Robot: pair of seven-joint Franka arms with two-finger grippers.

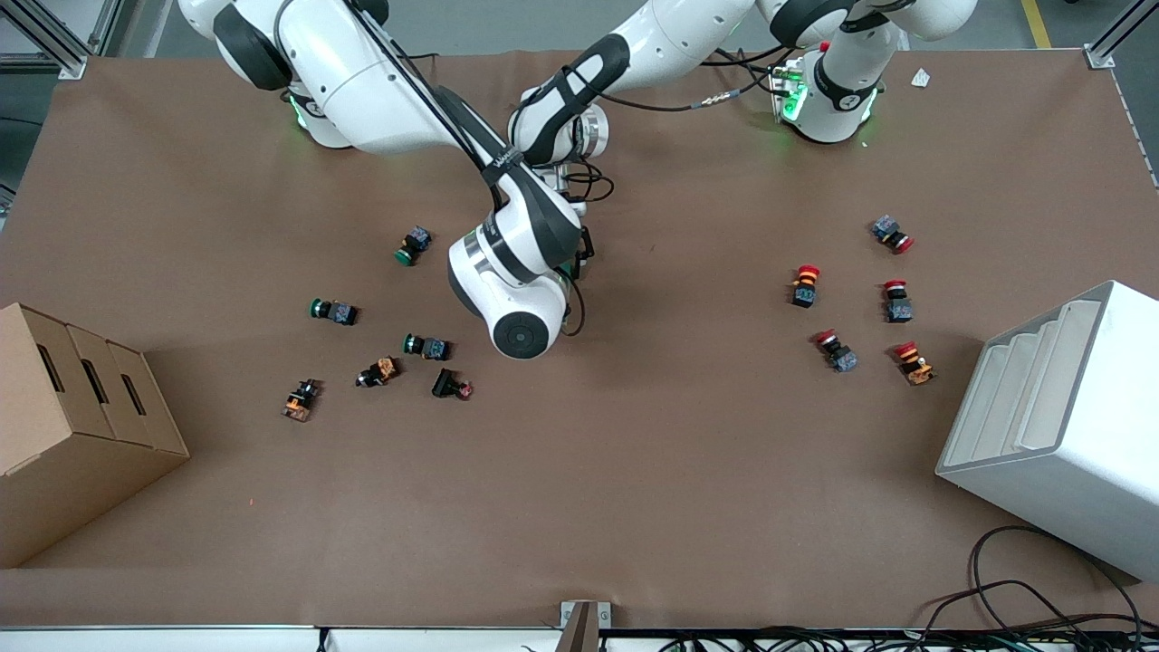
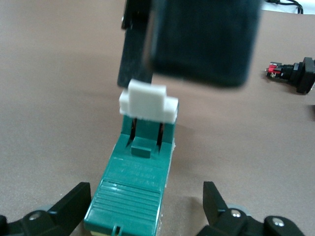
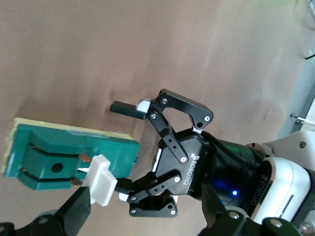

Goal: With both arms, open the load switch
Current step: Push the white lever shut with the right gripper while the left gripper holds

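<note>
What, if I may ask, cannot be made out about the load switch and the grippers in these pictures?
Left wrist view: the right gripper is a dark blur at the white lever. The load switch is cut off by the picture's edge.
Right wrist view: it is unclear whether the open left gripper touches the lever.
Front view: the right arm's wrist covers the switch and both grippers.

Two glossy white jointed arms [image 1: 507, 244] with black bands and black cables; bases [image 1: 819, 104] lit green. The left gripper [image 3: 129, 152] is black linkage with silver screws, marked ROBOTIQ, with a blue light.
</note>
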